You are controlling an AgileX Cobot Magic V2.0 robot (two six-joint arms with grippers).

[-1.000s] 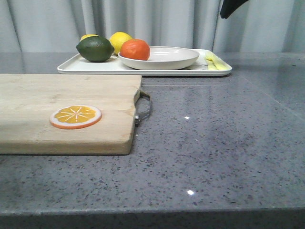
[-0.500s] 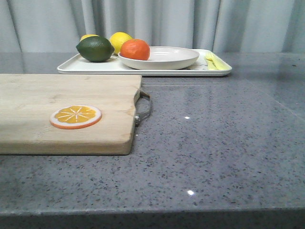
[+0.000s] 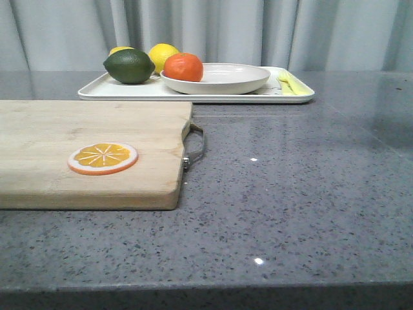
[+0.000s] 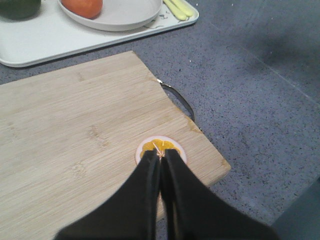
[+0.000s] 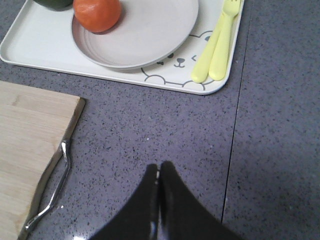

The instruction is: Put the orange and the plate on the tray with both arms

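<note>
- One orange [image 3: 183, 67], sitting in the plate.
- One plate [image 3: 222, 78].
- One white tray [image 3: 116, 90] with a bear drawing.
- One dark green lime [image 3: 129, 66].
- Two yellow lemons, I think: one plain to see [image 3: 162, 55], the other [image 3: 120, 50] only a sliver behind the lime.
- Two pale yellow utensils [image 5: 214, 47]; one is a fork, the other hard to name.
- One orange slice [image 3: 102, 158].
- One wooden cutting board [image 3: 90, 152] with one metal handle [image 3: 195, 146].
- Two grippers, left [image 4: 160, 156] and right [image 5: 159, 167], each with fingers pressed together.
</note>
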